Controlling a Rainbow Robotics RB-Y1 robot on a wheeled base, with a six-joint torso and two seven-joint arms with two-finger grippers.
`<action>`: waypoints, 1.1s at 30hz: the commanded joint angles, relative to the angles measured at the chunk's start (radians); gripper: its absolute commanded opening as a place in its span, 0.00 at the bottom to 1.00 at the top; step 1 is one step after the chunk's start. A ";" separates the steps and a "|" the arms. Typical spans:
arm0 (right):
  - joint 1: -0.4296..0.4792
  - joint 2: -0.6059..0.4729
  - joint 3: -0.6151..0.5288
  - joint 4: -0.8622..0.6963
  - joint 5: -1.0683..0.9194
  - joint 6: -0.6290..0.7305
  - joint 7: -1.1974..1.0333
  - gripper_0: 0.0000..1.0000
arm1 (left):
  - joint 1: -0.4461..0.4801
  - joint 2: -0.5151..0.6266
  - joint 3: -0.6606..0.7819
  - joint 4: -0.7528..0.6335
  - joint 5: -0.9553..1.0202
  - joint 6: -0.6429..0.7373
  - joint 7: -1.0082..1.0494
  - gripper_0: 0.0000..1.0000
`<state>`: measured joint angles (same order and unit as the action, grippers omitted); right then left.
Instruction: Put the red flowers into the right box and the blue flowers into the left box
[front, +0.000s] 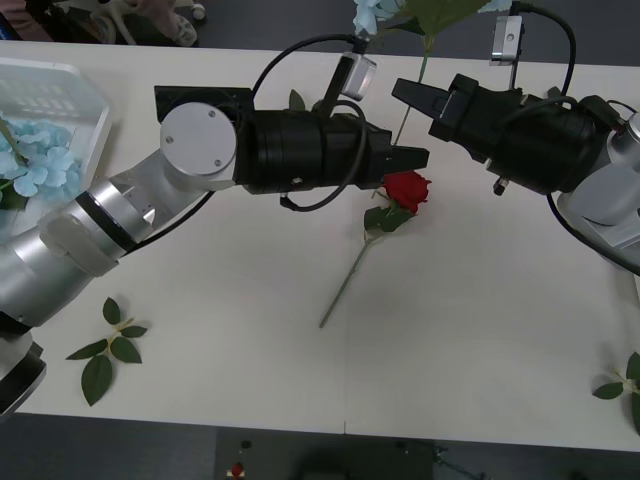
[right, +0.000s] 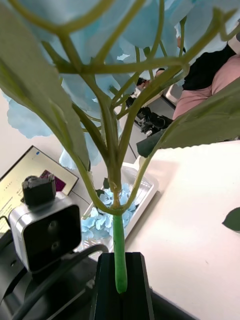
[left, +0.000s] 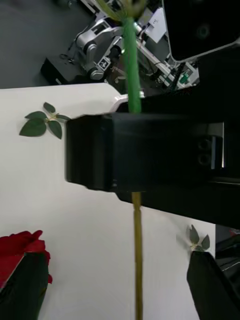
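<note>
Right gripper (front: 415, 97) is pinching the thin green stem of a blue hydrangea (right: 75, 60) between its black fingers, with the puffy head up past them. Left gripper (front: 405, 157) sits spread wide right beside that stem, its two fingers either side of it, the red rose (front: 406, 188) just under it on the white table (front: 480, 320). Looks like a handover; if the smooth plastic stem slips, or the fingers bump, the top-heavy bloom could drop. Left box (front: 85, 110), a translucent bin, is well off behind the left arm with blue flowers (front: 35, 160) already in it.
</note>
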<state>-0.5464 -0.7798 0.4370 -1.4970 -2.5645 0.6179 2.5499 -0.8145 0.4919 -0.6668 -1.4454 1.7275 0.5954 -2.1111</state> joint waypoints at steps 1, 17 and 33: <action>-0.027 0.013 -0.009 -0.035 0.000 0.002 -0.025 0.00 | -0.041 -0.018 -0.010 -0.021 -0.037 -0.005 0.080 0.03; -0.029 0.013 -0.009 -0.035 0.000 0.000 -0.028 0.00 | -0.041 -0.018 -0.010 -0.023 -0.059 -0.006 0.088 0.00; -0.041 0.010 -0.014 -0.040 0.101 -0.032 -0.026 0.93 | -0.041 -0.004 -0.010 -0.021 -0.080 -0.008 0.088 0.00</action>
<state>-0.5464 -0.7798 0.4371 -1.4994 -2.4693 0.5851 2.5499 -0.8149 0.4718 -0.6846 -1.4454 1.6483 0.5953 -2.0455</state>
